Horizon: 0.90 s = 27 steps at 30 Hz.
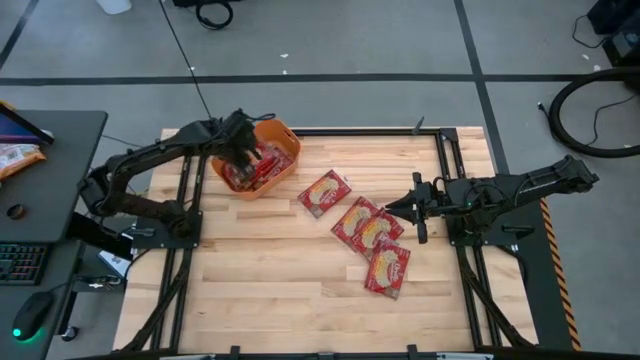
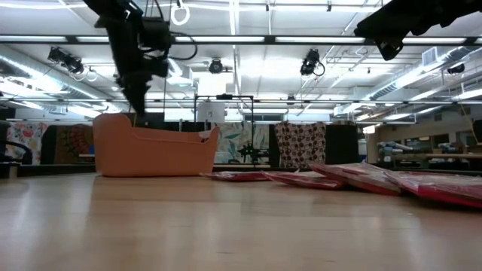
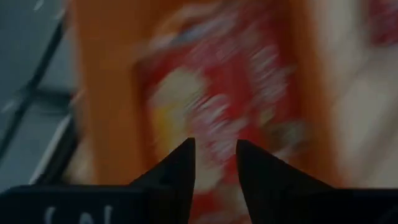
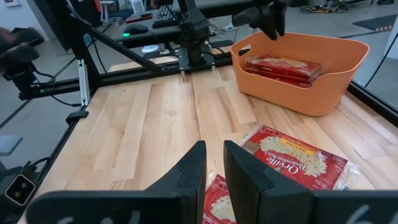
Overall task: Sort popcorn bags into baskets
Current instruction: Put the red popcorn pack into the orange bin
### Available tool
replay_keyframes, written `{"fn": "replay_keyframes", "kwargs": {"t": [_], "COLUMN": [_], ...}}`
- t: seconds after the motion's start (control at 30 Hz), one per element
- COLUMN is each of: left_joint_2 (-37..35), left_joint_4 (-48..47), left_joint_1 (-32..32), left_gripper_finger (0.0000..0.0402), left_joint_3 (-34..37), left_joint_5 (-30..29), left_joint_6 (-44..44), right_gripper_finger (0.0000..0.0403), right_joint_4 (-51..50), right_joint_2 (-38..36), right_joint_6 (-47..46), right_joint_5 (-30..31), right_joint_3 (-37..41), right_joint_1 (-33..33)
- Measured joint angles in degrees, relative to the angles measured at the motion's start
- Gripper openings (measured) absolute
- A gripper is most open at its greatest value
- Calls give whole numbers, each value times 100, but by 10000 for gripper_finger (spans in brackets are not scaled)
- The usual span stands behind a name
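Several popcorn bags (image 4: 283, 66) lie stacked inside the orange basket (image 1: 283, 140) at the table's far left corner, with the left gripper (image 1: 240, 143) above them, fingers slightly apart and empty. Four more bags (image 1: 372, 235) lie on the table (image 1: 270, 270) beside the empty right gripper (image 1: 417, 210), its fingers narrowly apart.

Left gripper (image 1: 243, 150) reaches down (fingers slightly apart); right gripper (image 1: 412, 208) hovers.

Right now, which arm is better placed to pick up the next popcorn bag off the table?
The right. Its gripper hangs beside the loose popcorn bags on the table, nearly shut and empty. The left gripper is over the orange basket, farther away.
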<state>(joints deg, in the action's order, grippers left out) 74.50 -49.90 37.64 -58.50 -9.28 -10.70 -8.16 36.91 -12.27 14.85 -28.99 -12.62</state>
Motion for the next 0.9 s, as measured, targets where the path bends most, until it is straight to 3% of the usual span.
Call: {"fn": "replay_keyframes", "kwargs": {"t": [0.13, 0.37, 0.5, 0.77, 0.9], "left_joint_2": [4, 139, 407, 1583, 2120], "left_joint_4": [608, 1580, 2026, 3525, 4218], "left_joint_1": [-744, -2016, -2594, -3322, -3517], "left_gripper_finger": [117, 117, 125, 192, 214], "left_joint_3": [0, 9, 2, 4, 2], "left_joint_5": [335, 238, -276, -945, -1297], "left_joint_6": [477, 797, 858, 1621, 1606], "right_gripper_finger": [61, 61, 61, 61, 61], "right_joint_4": [-2, -2, 30, 106, 127], "right_joint_2": [0, -1, 3, 51, 68], "right_joint_6": [-1, 0, 1, 1, -1], "right_joint_5": [0, 0, 0, 0, 0], "right_joint_3": [0, 2, 2, 4, 4], "right_joint_1": [0, 0, 0, 0, 2]}}
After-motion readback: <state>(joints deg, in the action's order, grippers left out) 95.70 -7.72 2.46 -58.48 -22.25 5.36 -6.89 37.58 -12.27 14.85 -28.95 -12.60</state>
